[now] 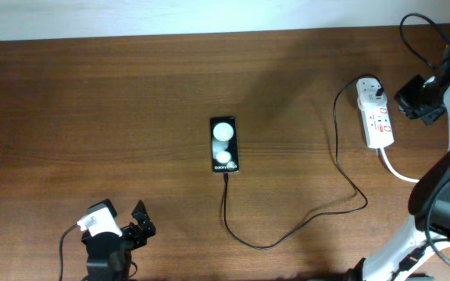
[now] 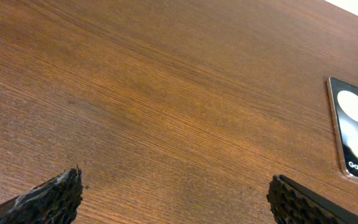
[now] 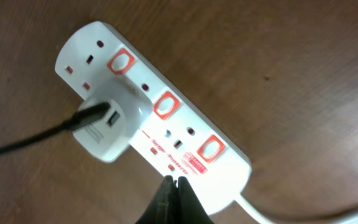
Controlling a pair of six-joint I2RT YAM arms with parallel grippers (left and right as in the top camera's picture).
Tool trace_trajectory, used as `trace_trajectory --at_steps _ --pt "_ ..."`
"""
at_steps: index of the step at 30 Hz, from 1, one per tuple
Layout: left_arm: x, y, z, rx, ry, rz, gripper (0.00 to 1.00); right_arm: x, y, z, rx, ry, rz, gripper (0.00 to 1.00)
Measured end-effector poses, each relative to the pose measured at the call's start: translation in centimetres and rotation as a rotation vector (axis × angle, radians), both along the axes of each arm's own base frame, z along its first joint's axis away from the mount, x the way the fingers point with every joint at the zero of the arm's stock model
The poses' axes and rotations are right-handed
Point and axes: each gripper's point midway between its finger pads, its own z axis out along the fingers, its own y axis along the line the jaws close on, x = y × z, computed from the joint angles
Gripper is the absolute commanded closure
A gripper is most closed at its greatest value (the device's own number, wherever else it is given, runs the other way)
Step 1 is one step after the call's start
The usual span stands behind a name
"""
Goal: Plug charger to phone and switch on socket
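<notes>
While the left gripper (image 2: 176, 199) hangs wide open and empty over the brown wooden table (image 2: 166, 93), the right gripper (image 3: 174, 183) is pinched closed on nothing, tips at the long white power strip (image 3: 229, 163). The thin black charger cable (image 1: 287, 232) joins the strip to the small glossy black phone (image 1: 224, 144) mid-table.

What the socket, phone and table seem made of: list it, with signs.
Socket: probably moulded white plastic, smooth; soft sheen, rounded edges.
Phone: glossy, glass-like black face; two round white discs on it.
Table: wood or wood-look laminate, matte; brown grain lines.
</notes>
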Motion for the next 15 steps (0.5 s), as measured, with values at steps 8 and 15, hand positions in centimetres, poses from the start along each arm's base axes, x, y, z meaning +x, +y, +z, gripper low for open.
trace_trajectory --at_steps 8,15 --pt "0.0 0.0 0.0 0.0 0.001 0.0 0.01 2.6 0.0 -4.9 0.079 -0.016 -0.033 0.96" --pt "0.0 0.0 0.0 0.0 0.001 0.0 0.01 3.7 0.3 -5.9 0.083 -0.033 -0.044 0.96"
